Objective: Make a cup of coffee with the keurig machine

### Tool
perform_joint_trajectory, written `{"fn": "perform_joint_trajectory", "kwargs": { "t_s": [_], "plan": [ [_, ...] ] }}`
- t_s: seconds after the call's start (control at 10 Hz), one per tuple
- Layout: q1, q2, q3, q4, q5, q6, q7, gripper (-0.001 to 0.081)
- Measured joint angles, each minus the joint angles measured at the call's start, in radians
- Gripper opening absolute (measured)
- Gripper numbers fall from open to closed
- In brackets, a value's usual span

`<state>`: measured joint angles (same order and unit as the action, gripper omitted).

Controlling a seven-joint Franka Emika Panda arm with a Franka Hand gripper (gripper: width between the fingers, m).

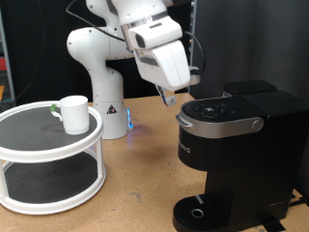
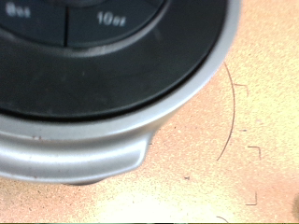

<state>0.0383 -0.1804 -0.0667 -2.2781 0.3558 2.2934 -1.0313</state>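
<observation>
The black keurig machine (image 1: pixel 235 155) stands at the exterior view's right, lid closed, with its round top panel (image 1: pixel 217 109) and grey-silver lid handle (image 1: pixel 220 124). My gripper (image 1: pixel 167 98) hangs just above and beside the lid's front edge, nothing visibly between its fingers. The white cup (image 1: pixel 72 112) stands upright on the top tier of a round white shelf (image 1: pixel 39 145) at the left, far from the gripper. The wrist view shows the top panel (image 2: pixel 103 56) with a "10oz" button and the handle (image 2: pixel 84 154) close below; the fingers do not show there.
The white arm base (image 1: pixel 104 97) stands behind, between shelf and machine, with a small blue light (image 1: pixel 131 123) beside it. The machine's drip tray (image 1: pixel 198 211) is bare. The wooden tabletop (image 1: pixel 140 184) lies open between shelf and machine.
</observation>
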Motion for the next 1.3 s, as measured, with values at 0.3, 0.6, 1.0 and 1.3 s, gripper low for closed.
{"fn": "perform_joint_trajectory", "kwargs": {
  "t_s": [0.3,0.6,1.0,1.3],
  "plan": [
    [0.000,-0.008,-0.012,0.031,-0.005,-0.057,0.000,0.0007],
    [-0.006,-0.018,-0.023,0.031,-0.104,-0.201,-0.060,0.0007],
    [-0.018,-0.115,-0.100,-0.019,-0.022,-0.307,-0.229,0.0007],
    [-0.036,-0.230,-0.135,-0.106,0.088,-0.313,-0.147,0.0007]
  ]
}}
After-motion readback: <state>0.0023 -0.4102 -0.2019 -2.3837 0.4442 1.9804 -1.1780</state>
